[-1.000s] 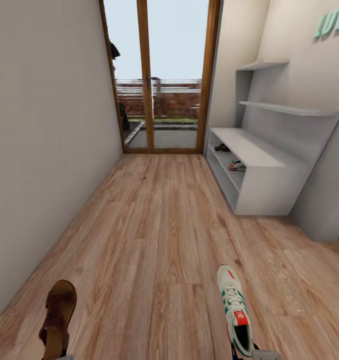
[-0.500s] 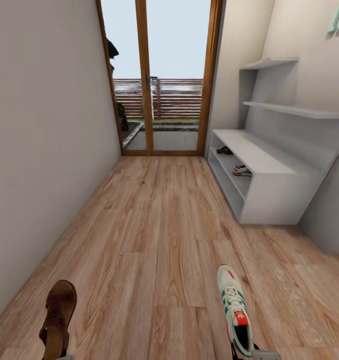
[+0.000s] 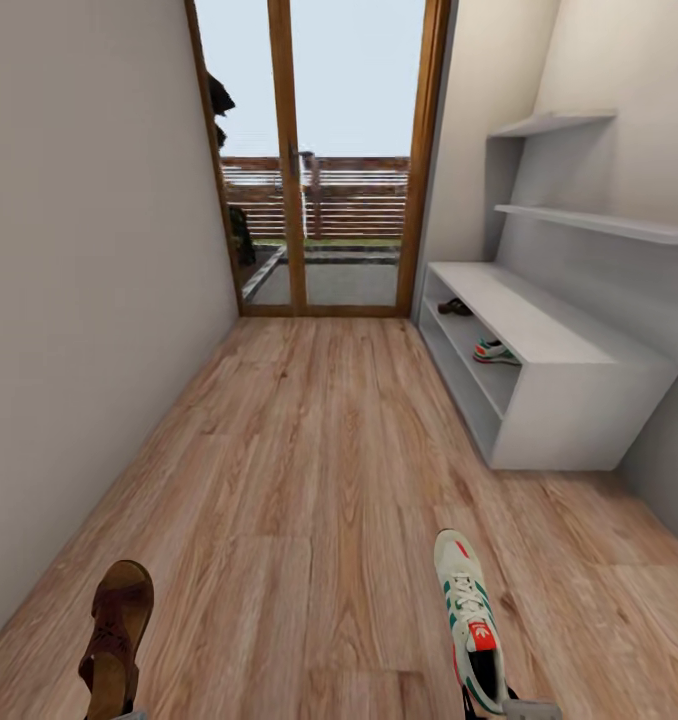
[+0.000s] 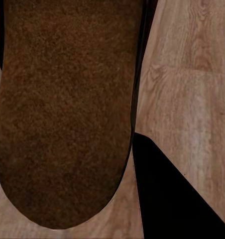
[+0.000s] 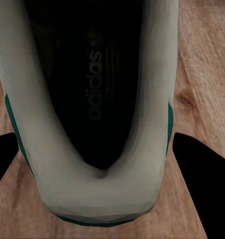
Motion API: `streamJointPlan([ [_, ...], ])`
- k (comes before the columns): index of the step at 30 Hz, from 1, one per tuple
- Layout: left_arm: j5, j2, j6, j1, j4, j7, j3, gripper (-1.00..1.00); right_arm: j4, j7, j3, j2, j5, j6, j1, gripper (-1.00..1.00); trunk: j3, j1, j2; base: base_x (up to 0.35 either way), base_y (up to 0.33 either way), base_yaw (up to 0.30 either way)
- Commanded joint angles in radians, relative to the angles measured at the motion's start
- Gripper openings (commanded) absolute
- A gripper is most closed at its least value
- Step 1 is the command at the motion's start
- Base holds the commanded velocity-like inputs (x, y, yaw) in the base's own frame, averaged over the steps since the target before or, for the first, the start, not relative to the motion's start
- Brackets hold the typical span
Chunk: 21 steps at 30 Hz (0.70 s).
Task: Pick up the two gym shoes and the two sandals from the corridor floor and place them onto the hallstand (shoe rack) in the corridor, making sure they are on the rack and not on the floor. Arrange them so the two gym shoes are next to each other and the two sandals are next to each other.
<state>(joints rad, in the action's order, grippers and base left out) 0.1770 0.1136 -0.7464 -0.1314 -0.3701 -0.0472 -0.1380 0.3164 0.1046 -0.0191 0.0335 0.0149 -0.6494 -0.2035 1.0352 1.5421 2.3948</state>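
Head view: hallstand [image 3: 539, 345] ahead; wrist views: fingers pinching sandal [image 4: 62, 114], gym shoe [image 5: 92, 114].

Bright even daylight, wrist views blurry.

Sandal [image 3: 114, 645]: heel end cut off by the head view's lower edge. Gym shoe [image 3: 471, 620]: heel just inside that edge, gripper fingers seen at it. Shoes on hallstand [image 3: 579, 420] lower shelf: too small for detail. Teal lettering: cropped at the corner.
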Motion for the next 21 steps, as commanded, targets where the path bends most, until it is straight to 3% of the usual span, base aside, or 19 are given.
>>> streamJointPlan([
  [1, 0.002, 0.0, -0.002, -0.001, 0.0, -0.004, -0.002, -1.0, 0.0, 0.006, -0.002, 0.0, 0.002, -0.002, -0.001, -1.0, 0.001, 0.0, 0.0, 0.338, 0.0, 0.0],
  [21, 0.002, 0.0, -0.002, -0.001, 0.0, -0.004, -0.002, -1.0, 0.0, 0.006, -0.002, 0.0, 0.002, -0.002, -0.001, -1.0, 0.001, 0.0, 0.0, 0.338, 0.0, 0.0],
])
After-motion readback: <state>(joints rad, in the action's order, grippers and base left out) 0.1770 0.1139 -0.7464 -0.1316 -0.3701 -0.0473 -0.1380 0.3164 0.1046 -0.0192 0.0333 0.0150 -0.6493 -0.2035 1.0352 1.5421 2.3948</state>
